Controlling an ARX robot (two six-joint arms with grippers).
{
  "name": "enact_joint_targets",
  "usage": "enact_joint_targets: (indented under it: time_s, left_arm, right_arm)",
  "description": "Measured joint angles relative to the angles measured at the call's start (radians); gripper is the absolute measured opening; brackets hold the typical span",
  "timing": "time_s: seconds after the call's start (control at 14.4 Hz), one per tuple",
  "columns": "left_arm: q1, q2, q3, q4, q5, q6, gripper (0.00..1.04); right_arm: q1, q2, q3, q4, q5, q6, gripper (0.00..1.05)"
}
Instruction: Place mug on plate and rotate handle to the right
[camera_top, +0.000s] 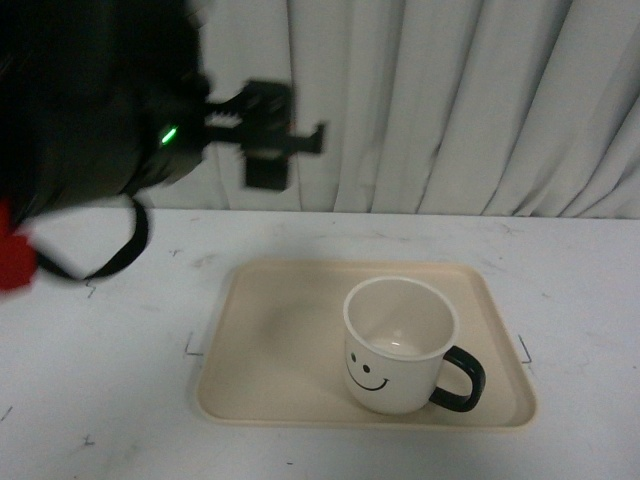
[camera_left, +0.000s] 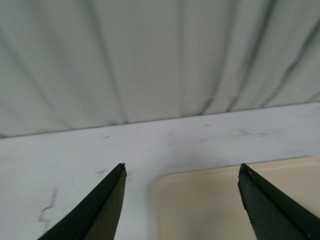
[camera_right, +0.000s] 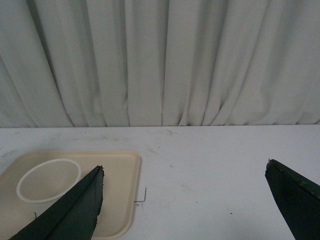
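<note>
The cream-white mug (camera_top: 398, 350) stands upright on the right half of the beige plate (camera_top: 270, 340), its smiley face toward me. Its black handle (camera_top: 462, 380) points to the right and slightly toward the front. My left arm is raised at the upper left, well clear of the plate. Its gripper (camera_left: 182, 170) is open and empty, above the plate's (camera_left: 225, 200) far left corner. My right gripper (camera_right: 185, 165) is open and empty over bare table to the right of the plate (camera_right: 120, 200). In the right wrist view the mug's rim (camera_right: 47, 180) shows beside one finger.
A white curtain (camera_top: 450, 100) hangs along the back of the white table (camera_top: 100, 400). Small pen corner marks (camera_top: 190, 348) sit by the plate's edges. A black cable loop (camera_top: 125, 250) and something red (camera_top: 12, 255) hang at the far left.
</note>
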Motion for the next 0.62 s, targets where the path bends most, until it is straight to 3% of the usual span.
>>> enact_joint_targets:
  time_s: [0.07, 0.14, 0.21, 0.35, 0.62]
  left_arm:
    - [0.063, -0.065, -0.151, 0.203, -0.006, 0.014, 0.54]
    - [0.153, -0.276, -0.316, 0.365, 0.058, 0.016, 0.25]
    - [0.182, -0.322, -0.426, 0.350, 0.116, 0.016, 0.07]
    - [0.263, -0.468, -0.542, 0.332, 0.174, 0.019, 0.02]
    - [0.319, -0.632, -0.648, 0.249, 0.245, 0.020, 0.02]
  right_arm:
    - [0.000, 0.000, 0.000, 0.001, -0.001, 0.000, 0.98]
    - [0.000, 0.000, 0.000, 0.002, -0.001, 0.000, 0.98]
    - [0.000, 0.000, 0.000, 0.002, -0.001, 0.000, 0.98]
    - [0.000, 0.000, 0.000, 0.002, -0.001, 0.000, 0.98]
    - [0.000, 0.000, 0.000, 0.002, -0.001, 0.000, 0.98]
